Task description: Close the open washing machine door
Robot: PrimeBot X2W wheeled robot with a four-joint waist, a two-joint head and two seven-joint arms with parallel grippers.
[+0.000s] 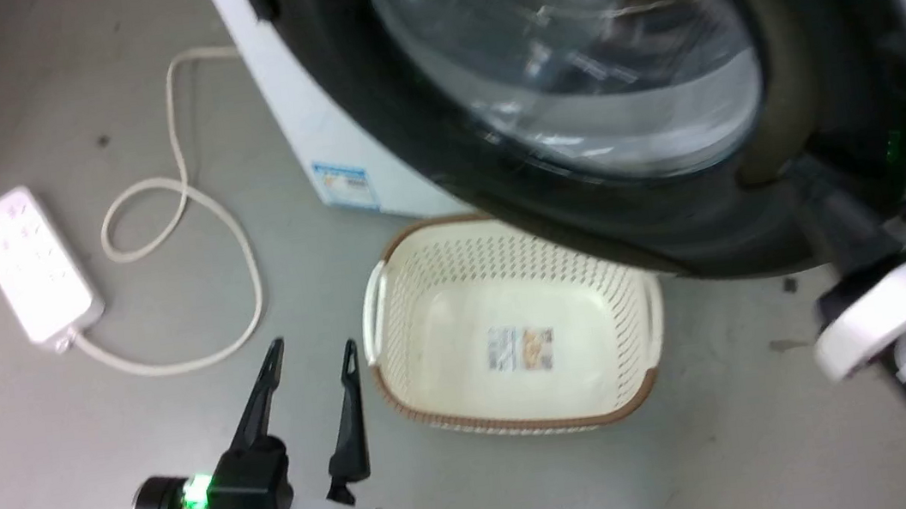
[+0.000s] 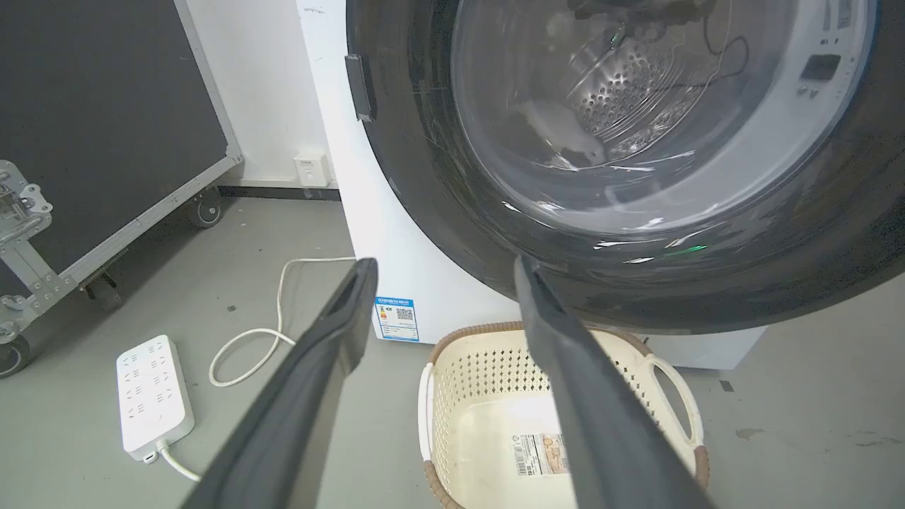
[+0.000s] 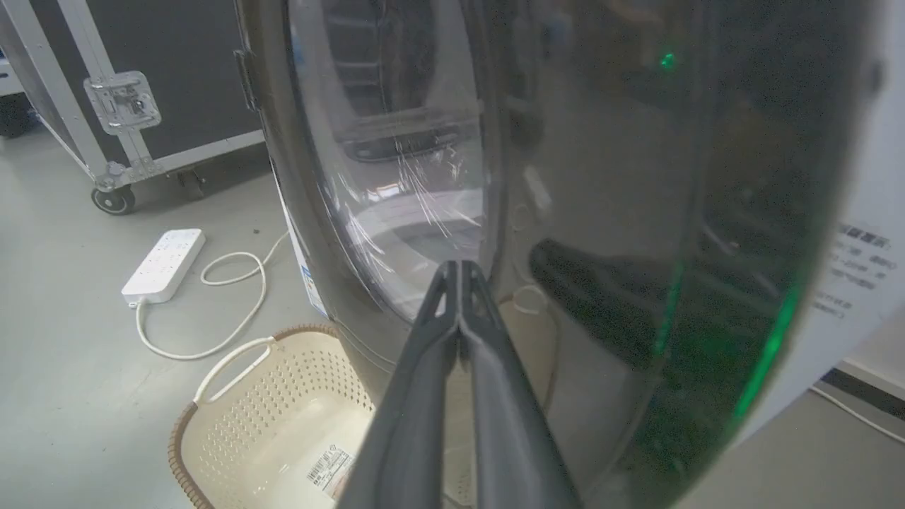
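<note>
The washing machine door point(image 1: 567, 59), black-framed with a bulging glass window, stands swung out from the white washing machine point(image 1: 297, 109) and overhangs the basket. My right gripper point(image 1: 832, 208) is at the door's lower right rim, shut with nothing between its fingers. In the right wrist view the right gripper point(image 3: 459, 267) has its tips pressed together against the outer face of the door point(image 3: 601, 212). My left gripper point(image 1: 313, 349) hangs open over the floor, left of the basket, apart from the door. In the left wrist view the left gripper point(image 2: 445, 261) points at the door point(image 2: 636, 141), with the steel drum seen through the glass.
A cream perforated laundry basket point(image 1: 596, 289) sits on the floor under the door's lower edge. A white power strip point(image 1: 30, 263) with a looped cord point(image 1: 180, 210) lies to the left. A black wheeled flight case point(image 2: 92, 127) stands further left.
</note>
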